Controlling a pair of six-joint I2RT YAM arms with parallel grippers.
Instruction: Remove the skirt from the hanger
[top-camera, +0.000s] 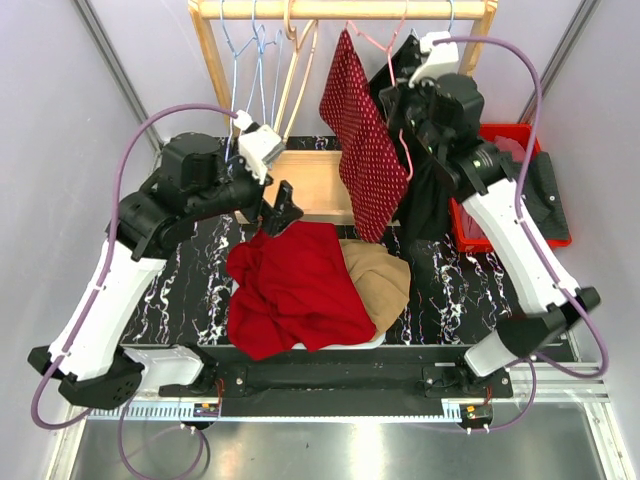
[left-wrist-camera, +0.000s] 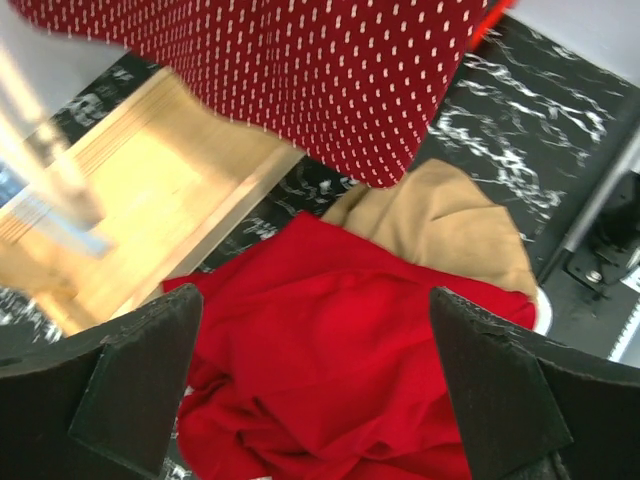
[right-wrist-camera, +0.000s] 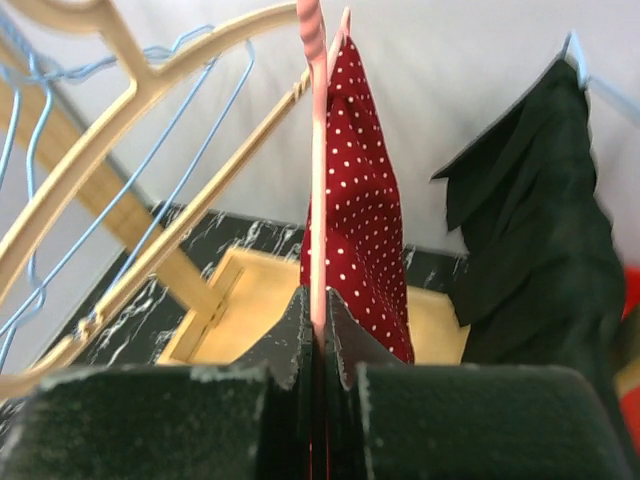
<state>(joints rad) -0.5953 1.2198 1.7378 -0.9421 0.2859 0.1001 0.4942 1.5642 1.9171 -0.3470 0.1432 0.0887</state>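
In the top view the right arm's wrist covers most of the right gripper (right-wrist-camera: 318, 330), so its state shows only in the right wrist view. There the 2 fingers are clenched on the thin pink hanger (right-wrist-camera: 316, 150), which rises straight up between them. The red polka-dot skirt (top-camera: 362, 150) hangs on that hanger at upper centre of the top view, below the wooden rail (top-camera: 340, 9). How it is fastened to the hanger cannot be made out. In the left wrist view its top is cut off by the upper edge.

A black garment (top-camera: 425, 200) hangs just right of the skirt, partly behind the right arm. A red bin (top-camera: 512, 131) at right is partly hidden by that arm.

The left gripper (top-camera: 280, 210) is released, fingers spread wide and grasping nothing, above a crumpled red garment (top-camera: 290, 285) on the marbled worktop (top-camera: 450, 290). That garment overlaps a tan garment (top-camera: 380, 280). A white edge shows under the pile, and what it is cannot be told. The wooden base (top-camera: 310, 180) is blurred in the left wrist view. Blue wire hangers (top-camera: 245, 60) and wooden hangers (top-camera: 298, 70) hang empty at upper left.
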